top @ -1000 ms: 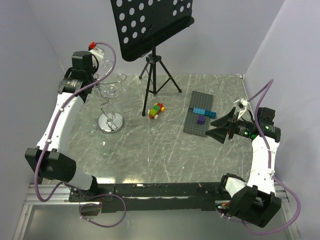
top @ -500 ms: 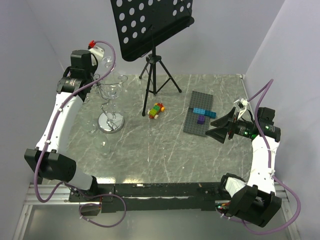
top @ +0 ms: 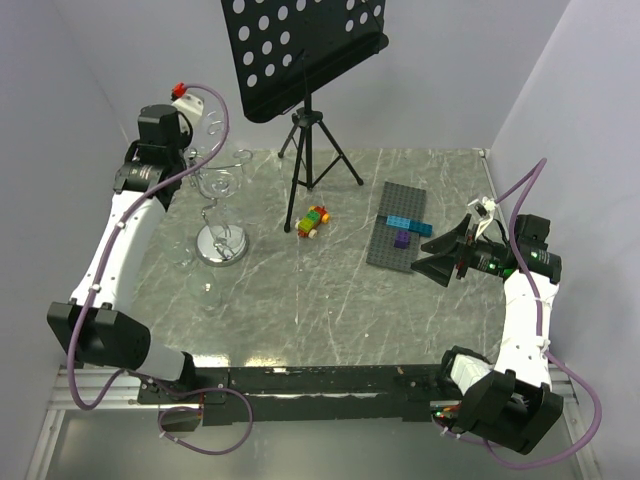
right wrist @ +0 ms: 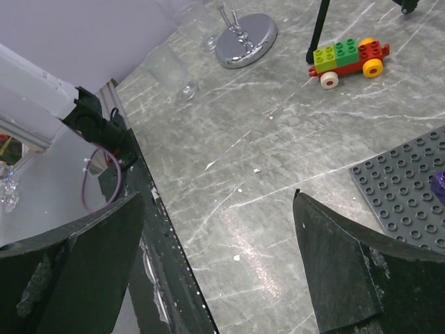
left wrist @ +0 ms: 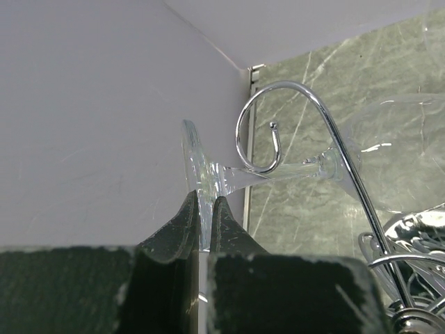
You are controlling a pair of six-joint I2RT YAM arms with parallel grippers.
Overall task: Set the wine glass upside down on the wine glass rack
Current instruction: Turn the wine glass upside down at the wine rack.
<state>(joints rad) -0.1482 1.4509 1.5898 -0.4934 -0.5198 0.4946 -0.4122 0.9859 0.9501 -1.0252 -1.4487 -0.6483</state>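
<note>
— What hems me in, far left?
— The wall [left wrist: 90, 104] sits just beside my left gripper [left wrist: 206, 212]. The wine glass rack [top: 221, 246] stands just right, one hook crossing the wine glass [left wrist: 396, 149] stem.
— Lower down?
— I see a spare glass [right wrist: 169, 68] standing near-left of the rack's base.
— And the middle?
— Open marble table [top: 300, 310] from the toy car [top: 314, 222] to the near edge. The music stand [top: 318, 150] blocks far centre; the grey baseplate [top: 398, 225] lies right.

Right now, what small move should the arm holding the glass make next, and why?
Probably lower the wine glass slightly so its foot rests on the rack's curled hook. The left fingers pinch the foot, and the stem seems to cross the hook's curl.
</note>
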